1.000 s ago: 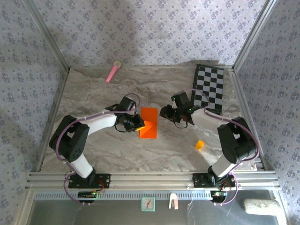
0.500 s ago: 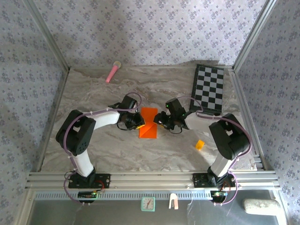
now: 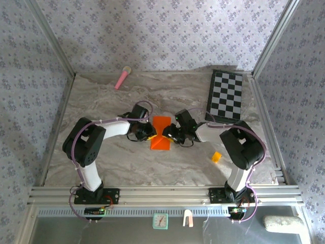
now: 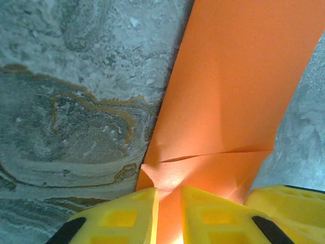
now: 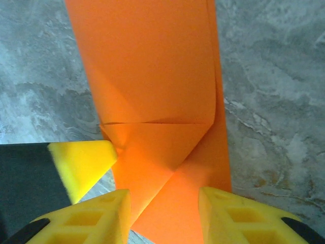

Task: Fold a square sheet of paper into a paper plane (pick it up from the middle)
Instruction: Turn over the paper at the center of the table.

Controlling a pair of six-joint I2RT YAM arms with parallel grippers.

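Floral-papered walls (image 3: 167,30) enclose a marbled table (image 3: 111,157) bearing orange paper (image 3: 162,124).

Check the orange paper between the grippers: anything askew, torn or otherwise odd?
Slightly askew: the square sheet of paper, folded into a strip between the left gripper and right gripper, has layers out of line. In the right wrist view a sliver of another layer sticks out along one long edge. No tear shows.

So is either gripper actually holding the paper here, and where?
Cannot tell: the left gripper has narrow jaws astride a folded corner of the square sheet of paper; the right gripper stands open over its opposite side.
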